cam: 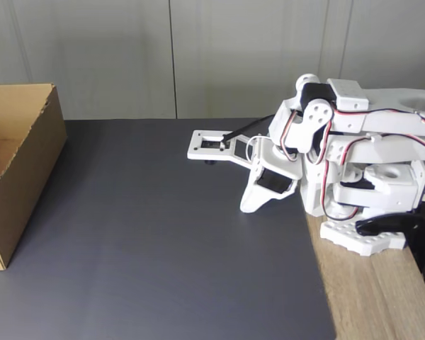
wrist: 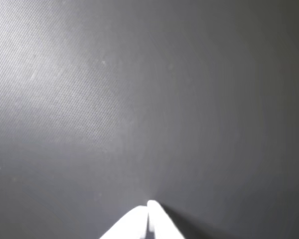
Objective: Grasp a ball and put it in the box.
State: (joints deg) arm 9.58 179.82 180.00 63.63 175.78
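Observation:
The ball is out of view. The brown cardboard box [cam: 30, 161] stands at the left edge of the fixed view with its top open; the part of its inside that shows is bare. My white arm is folded low at the right. Its gripper [cam: 248, 207] points nearly level, low over the dark mat, far to the right of the box. In the wrist view the two white fingertips [wrist: 153, 205] meet at the bottom edge, so the gripper [wrist: 148, 208] is shut with nothing between them, just above bare mat.
A dark grey mat [cam: 163, 248] covers most of the table. Bare wood [cam: 375, 297] shows at the right, where the arm's base is held by a black clamp [cam: 400, 230]. A pale panelled wall runs behind.

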